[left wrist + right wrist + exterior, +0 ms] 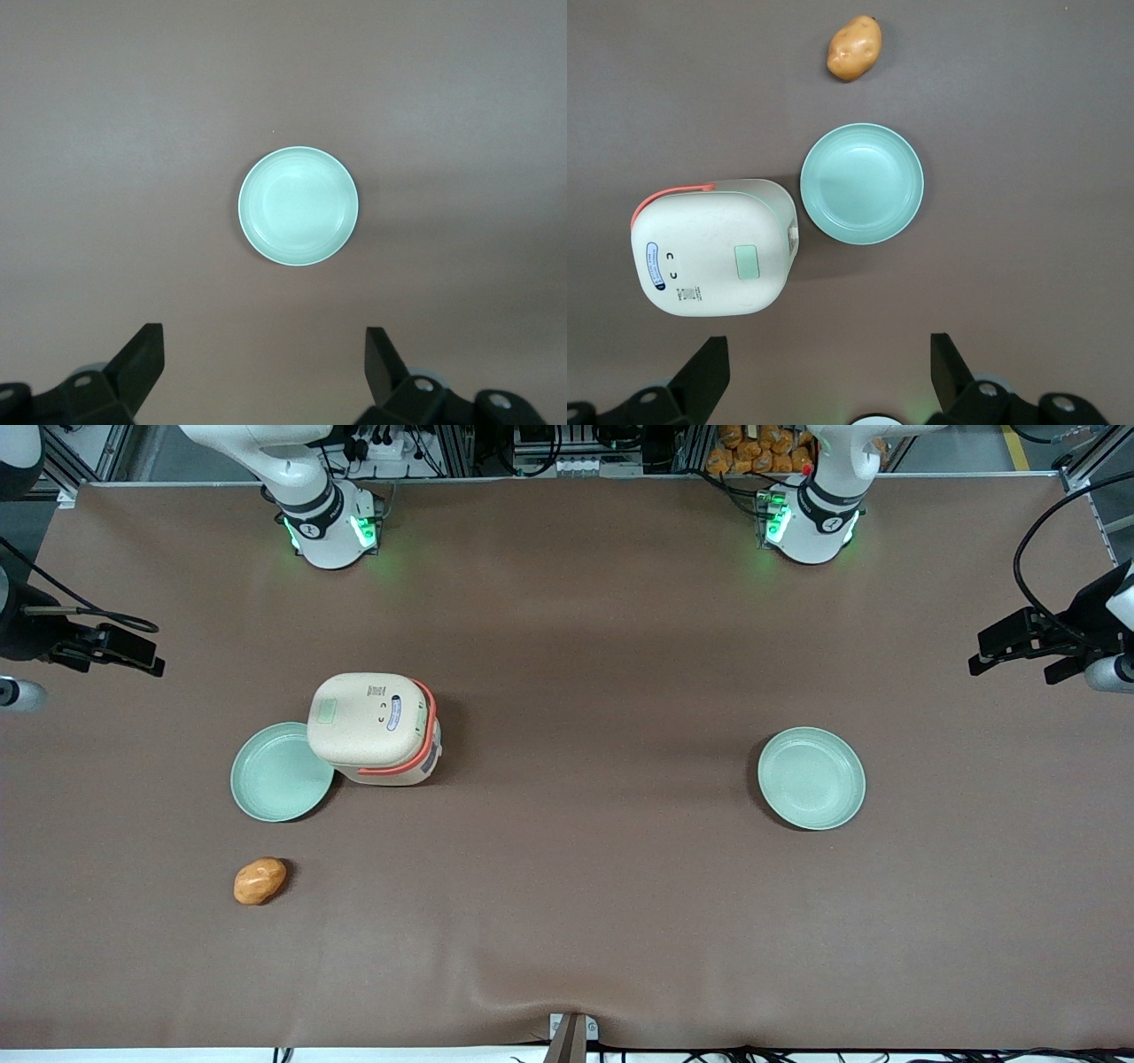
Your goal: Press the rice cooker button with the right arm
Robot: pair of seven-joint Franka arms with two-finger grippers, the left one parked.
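Note:
The rice cooker [372, 722] is cream-beige with a coral-orange band and stands on the brown table with its lid shut. A pale green square button [327, 710] sits on the lid. The cooker [713, 252] and its button [747, 261] also show in the right wrist view. My right gripper [133, 651] hangs high above the table at the working arm's end, well apart from the cooker. Its fingers [709, 372] are spread wide, so the gripper [828, 381] is open and empty.
A pale green plate [279, 772] lies right beside the cooker, also seen in the right wrist view [862, 183]. A potato [260, 880] lies nearer the front camera than that plate. A second green plate [811, 778] lies toward the parked arm's end.

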